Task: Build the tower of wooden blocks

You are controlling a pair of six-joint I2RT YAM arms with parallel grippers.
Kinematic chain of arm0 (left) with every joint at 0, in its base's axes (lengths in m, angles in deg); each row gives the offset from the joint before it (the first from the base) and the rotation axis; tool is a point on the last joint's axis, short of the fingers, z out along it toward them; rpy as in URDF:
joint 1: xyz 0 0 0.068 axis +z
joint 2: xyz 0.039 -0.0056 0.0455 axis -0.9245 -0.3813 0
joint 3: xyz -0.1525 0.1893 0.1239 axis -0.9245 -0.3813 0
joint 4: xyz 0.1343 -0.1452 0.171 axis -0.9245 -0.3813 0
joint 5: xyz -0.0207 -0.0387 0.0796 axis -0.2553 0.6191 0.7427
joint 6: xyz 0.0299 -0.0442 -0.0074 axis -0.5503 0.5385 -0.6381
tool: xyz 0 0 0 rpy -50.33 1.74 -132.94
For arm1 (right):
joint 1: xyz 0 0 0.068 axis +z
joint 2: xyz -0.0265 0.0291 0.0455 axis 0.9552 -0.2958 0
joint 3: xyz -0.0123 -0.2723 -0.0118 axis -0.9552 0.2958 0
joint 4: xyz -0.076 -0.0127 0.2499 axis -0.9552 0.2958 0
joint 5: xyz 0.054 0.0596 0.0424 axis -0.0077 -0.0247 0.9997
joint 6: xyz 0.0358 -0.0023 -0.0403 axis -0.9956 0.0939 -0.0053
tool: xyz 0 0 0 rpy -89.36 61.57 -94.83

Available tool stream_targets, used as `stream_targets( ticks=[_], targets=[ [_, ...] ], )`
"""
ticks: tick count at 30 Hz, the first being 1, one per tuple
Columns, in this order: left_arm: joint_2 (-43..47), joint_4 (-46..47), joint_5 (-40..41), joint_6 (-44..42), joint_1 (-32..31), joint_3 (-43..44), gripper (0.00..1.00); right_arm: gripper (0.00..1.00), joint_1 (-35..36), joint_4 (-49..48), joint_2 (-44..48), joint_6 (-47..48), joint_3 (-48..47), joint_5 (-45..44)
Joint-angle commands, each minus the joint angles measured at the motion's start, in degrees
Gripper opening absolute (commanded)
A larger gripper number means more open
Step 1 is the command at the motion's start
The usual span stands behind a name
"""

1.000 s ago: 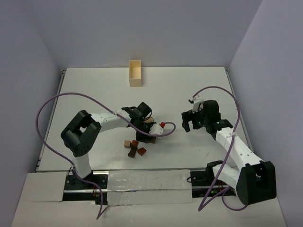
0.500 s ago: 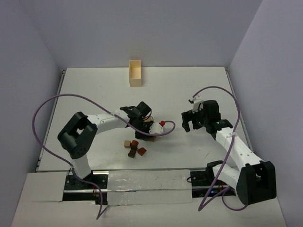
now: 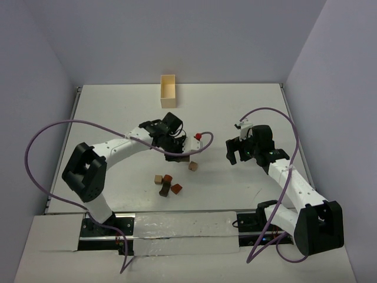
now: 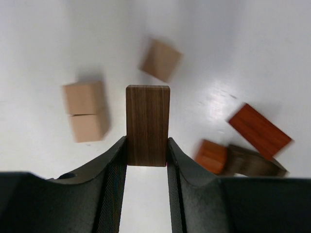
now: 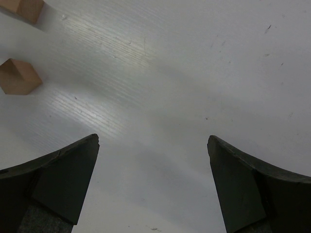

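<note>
From above, the left jaws hang over the counter, with the loose blocks on their base side.

At the left wrist, the left jaws clamp a dark brown block by its long sides. Its end juts out, probably for stacking. Tan cubes lie left of the tips and reddish pieces lie to the right.

At the right wrist, the right jaws gape wide with nothing between them, apparently waiting. A tan cube lies beyond their left finger.

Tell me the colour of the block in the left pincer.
Dark brown block, vertical grain; left wrist view shows it best.
</note>
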Motion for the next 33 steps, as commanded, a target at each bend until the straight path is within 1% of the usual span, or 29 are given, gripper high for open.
stream_targets(
  ticks=[1,5,12,20,27,30,33],
  targets=[
    [-5.54,-6.79,-2.97,-1.07,4.10,9.27,0.11,1.00,0.35,0.05,0.81,0.53,-2.81,-0.06],
    [-8.19,-6.46,-2.27,-1.13,5.27,11.97,0.13,1.00,0.31,0.08,0.68,0.53,-2.86,-0.27],
    [-10.86,-4.38,0.06,-0.12,5.36,12.47,0.18,1.00,0.32,-0.09,0.24,0.62,-2.95,-0.37],
    [-12.64,-1.72,0.52,0.80,5.29,12.19,0.20,1.00,0.39,-0.09,0.07,0.70,-2.94,-0.38],
    [-14.33,-1.58,-0.08,1.15,5.71,14.30,0.22,1.00,0.31,-0.09,0.01,0.70,-2.86,-0.54],
    [-14.76,-1.71,-0.33,0.99,5.87,14.68,0.26,1.00,0.31,-0.09,-0.10,0.70,-2.95,-0.54],
    [-14.98,-1.56,-0.50,0.94,6.31,14.74,0.27,1.00,0.34,-0.09,-0.11,0.70,-2.95,-0.54]
  ],
)
